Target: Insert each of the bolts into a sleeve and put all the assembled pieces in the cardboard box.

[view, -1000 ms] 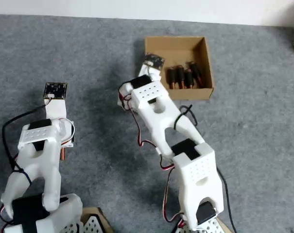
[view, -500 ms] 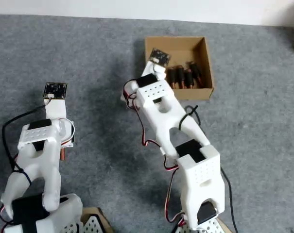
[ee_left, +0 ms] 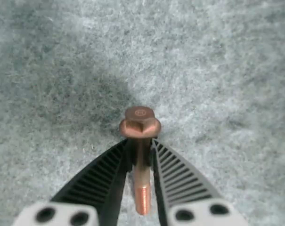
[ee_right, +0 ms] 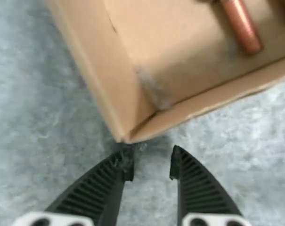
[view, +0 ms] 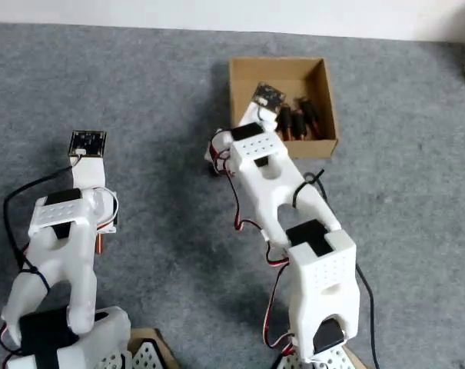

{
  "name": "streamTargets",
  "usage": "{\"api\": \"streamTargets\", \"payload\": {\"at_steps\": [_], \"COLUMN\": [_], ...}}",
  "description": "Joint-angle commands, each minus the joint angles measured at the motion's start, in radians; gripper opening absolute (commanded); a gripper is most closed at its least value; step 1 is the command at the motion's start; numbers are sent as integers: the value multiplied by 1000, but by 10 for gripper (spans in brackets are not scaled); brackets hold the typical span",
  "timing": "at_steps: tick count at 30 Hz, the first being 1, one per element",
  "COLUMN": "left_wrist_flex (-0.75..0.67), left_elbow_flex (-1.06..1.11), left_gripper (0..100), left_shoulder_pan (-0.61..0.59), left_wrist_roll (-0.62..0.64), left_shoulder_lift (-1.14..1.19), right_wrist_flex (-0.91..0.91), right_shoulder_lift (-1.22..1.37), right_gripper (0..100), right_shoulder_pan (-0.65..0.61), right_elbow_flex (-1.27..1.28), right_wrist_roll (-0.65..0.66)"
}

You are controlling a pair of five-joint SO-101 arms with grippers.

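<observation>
Toward the near left corner of the bench [view: 140, 92], the left tool [ee_left: 140, 143] is clamped on the one loose bolt [ee_left: 140, 125]. Its copper shank lies between the fingers and its flanged hex head sits just on their far side. The bolt's long axis runs across the fingers, head outward and threaded end back toward the robot's base. It is bare, so we judge it needs a sleeve before it goes anywhere.

Farther out, toward the middle, the right tool [ee_right: 149, 165] has its fingers apart with nothing between them. It sits low over the bench, just outside a near corner of the cardboard box [ee_right: 93, 80].

The single box stands at the far edge, right of centre, well apart from the left tool. We judge the right arm much the nearer to it. Inside lie the assembled pieces [view: 297, 123], dark sleeves with copper ends, side by side. We count three for sure; the right arm's wrist covers part of the row, so there may be more.
</observation>
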Motion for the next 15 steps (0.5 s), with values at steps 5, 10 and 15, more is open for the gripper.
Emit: {"api": "streamTargets", "payload": {"at_steps": [5, 10, 15], "left_wrist_flex": [-17, -17, -17], "left_elbow_flex": [-2, -2, -2], "left_gripper": [5, 5, 5], "left_shoulder_pan": [-2, -2, -2], "left_wrist_roll": [2, 2, 2], "left_shoulder_lift": [-41, -41, -41], "right_wrist_flex": [-96, -96, -101], "right_shoulder_lift": [-59, -59, -56], "right_gripper": [134, 134, 134], "right_shoulder_pan": [-47, -88, -91], "right_elbow_flex": [79, 84, 84], "right_wrist_roll": [3, 11, 8]}}
